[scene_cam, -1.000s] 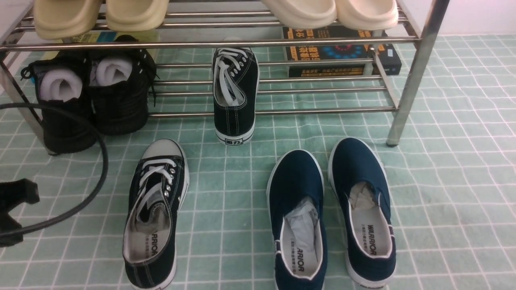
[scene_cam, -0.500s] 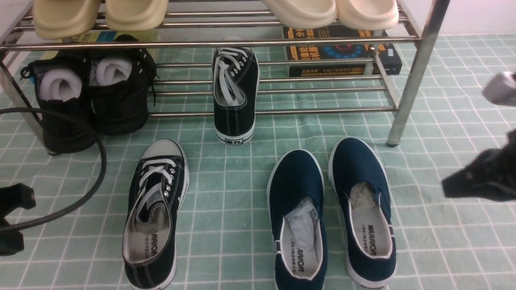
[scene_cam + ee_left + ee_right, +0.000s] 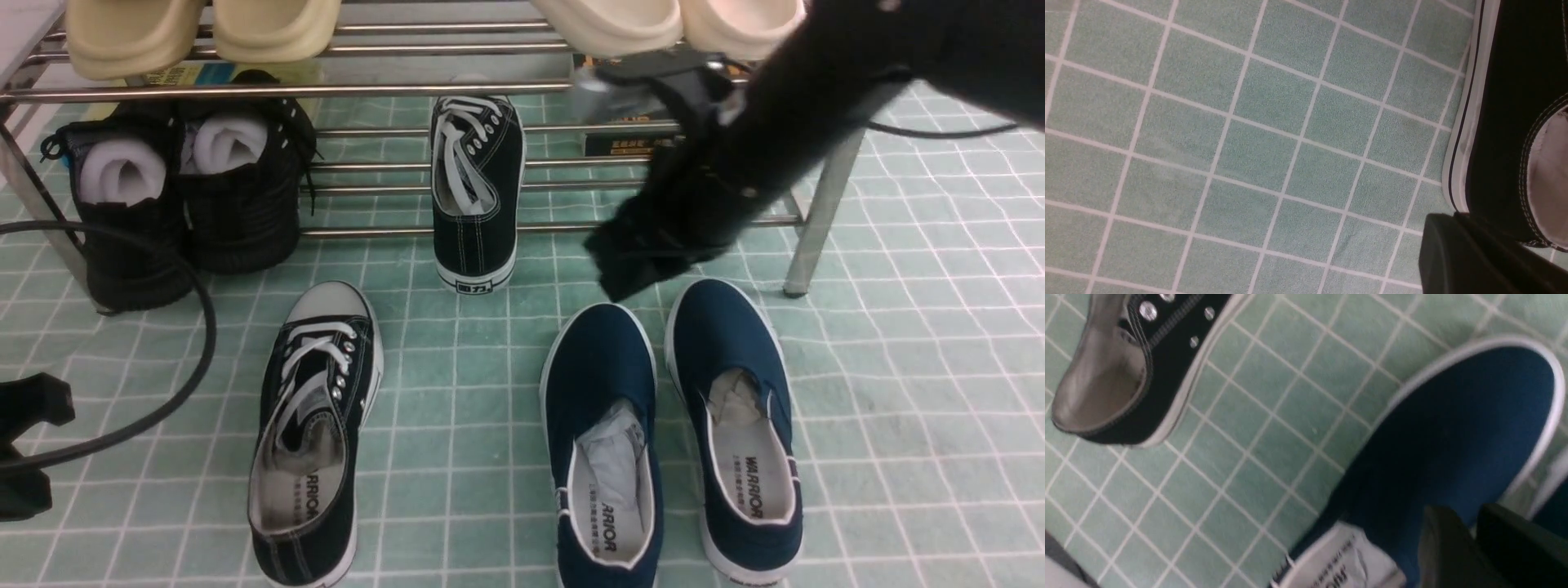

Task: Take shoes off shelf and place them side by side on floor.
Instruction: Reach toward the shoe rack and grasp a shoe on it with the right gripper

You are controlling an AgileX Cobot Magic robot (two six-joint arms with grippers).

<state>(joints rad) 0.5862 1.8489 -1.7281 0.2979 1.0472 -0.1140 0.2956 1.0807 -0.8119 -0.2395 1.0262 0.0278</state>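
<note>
One black sneaker (image 3: 478,192) with white laces rests on the lower bars of the chrome shelf (image 3: 245,88), heel jutting over the front bar. Its mate (image 3: 314,425) lies on the mint-green floor (image 3: 914,392), toe toward the shelf, and shows in the wrist views too (image 3: 1502,122) (image 3: 1147,375). My right gripper (image 3: 624,273) hangs shut and empty before the shelf, above the navy slip-ons and right of the shelved sneaker; its fingers (image 3: 1445,539) stand almost together. At the left edge my left gripper (image 3: 24,445) sits low, shut and empty, beside the floor sneaker's heel.
Two navy slip-ons (image 3: 604,441) (image 3: 739,425) lie side by side below my right gripper. Bulky black shoes (image 3: 184,196) stuffed with paper fill the shelf's left. Cream slippers (image 3: 204,28) sit on the top tier, books (image 3: 620,143) behind. A black cable (image 3: 200,327) loops at left.
My right arm has swept in from the right edge to the front of the shelf, over the navy slip-ons. The left gripper has barely shifted. No shoe has moved.
</note>
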